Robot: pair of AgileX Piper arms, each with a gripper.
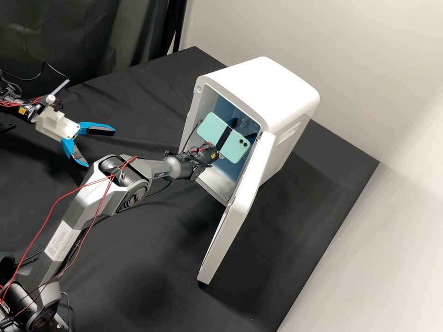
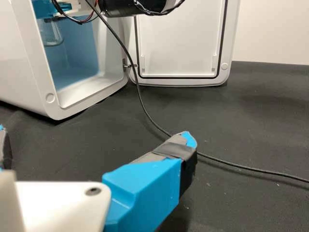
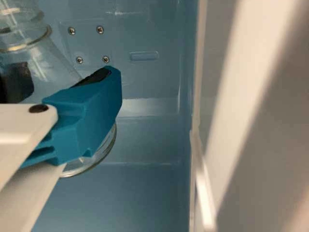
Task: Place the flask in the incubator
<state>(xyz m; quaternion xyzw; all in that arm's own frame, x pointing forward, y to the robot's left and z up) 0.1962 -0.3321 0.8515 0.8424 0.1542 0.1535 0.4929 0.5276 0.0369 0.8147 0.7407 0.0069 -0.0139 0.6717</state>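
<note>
Black bench surface (image 1: pixel 152 258) against a pale wall carries a white box-shaped incubator (image 1: pixel 277 92) with a blue interior, its white door (image 1: pixel 235 216) swung wide open. Reaching into the chamber, the right gripper (image 3: pixel 63 82) has its 2 blue fingers clamped around a clear glass conical flask (image 3: pixel 34 53), which is inside the blue compartment. Well apart from the incubator, the left gripper (image 1: pixel 95 146) hangs above the bench with its fingers spread, holding nothing.

Bright even light, soft shadows, mild glare
</note>
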